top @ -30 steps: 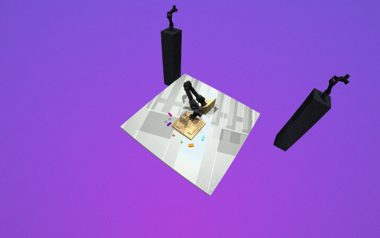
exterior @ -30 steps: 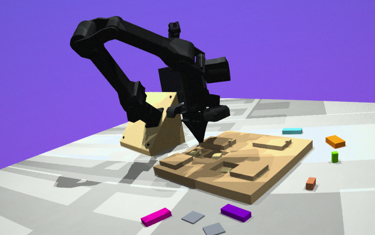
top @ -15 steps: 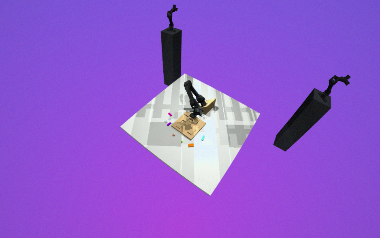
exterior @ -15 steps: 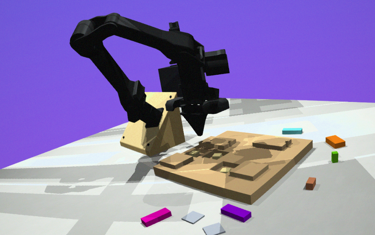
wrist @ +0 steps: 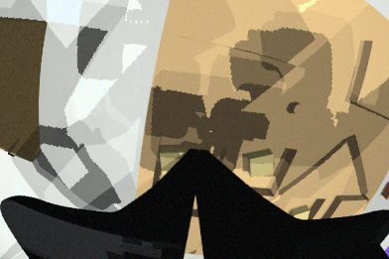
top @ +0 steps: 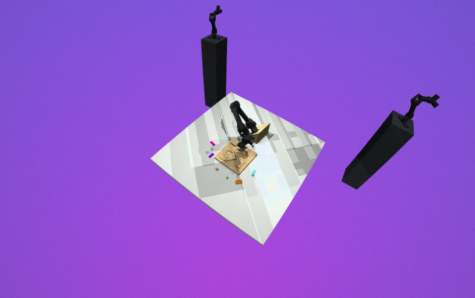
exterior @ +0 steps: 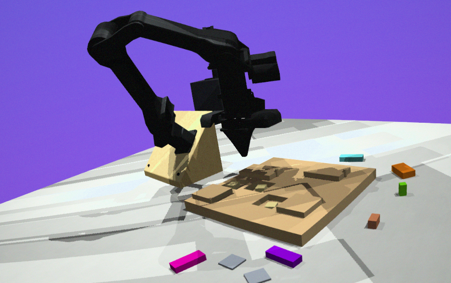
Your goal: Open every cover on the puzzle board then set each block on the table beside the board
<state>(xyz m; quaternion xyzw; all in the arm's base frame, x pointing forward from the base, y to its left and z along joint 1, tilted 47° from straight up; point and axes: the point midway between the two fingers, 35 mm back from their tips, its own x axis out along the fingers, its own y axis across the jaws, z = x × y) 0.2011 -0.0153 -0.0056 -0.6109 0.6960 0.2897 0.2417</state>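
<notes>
The tan puzzle board (top: 250, 157) (exterior: 336, 191) (wrist: 189, 7) lies flat. My gripper (exterior: 244, 154) (wrist: 197, 157) is shut and empty, raised above the board's arm-side edge. Three open wells show pale yellow blocks: one block (exterior: 271, 204) beside the near-right cover (exterior: 299, 205), one block (exterior: 260, 187) (wrist: 260, 164) near the middle, and one block (exterior: 233, 184) (wrist: 172, 154) near the arm-side edge. Another cover (exterior: 212, 193) is at the near-left corner, a shaded cover (exterior: 260, 172) lies behind the wells, and a cover (exterior: 327, 173) with a small knob is at the back right, no open well visible beside it.
On the table around the board lie a magenta bar (top: 212, 143) (exterior: 187, 261), two grey tiles (exterior: 232, 261) (exterior: 257, 275), a purple bar (exterior: 283, 256), a brown block (exterior: 373, 221), a green block (exterior: 402, 188), an orange block (exterior: 403, 170) and a cyan bar (exterior: 351, 157). A wooden wedge (exterior: 202, 158) stands by the arm.
</notes>
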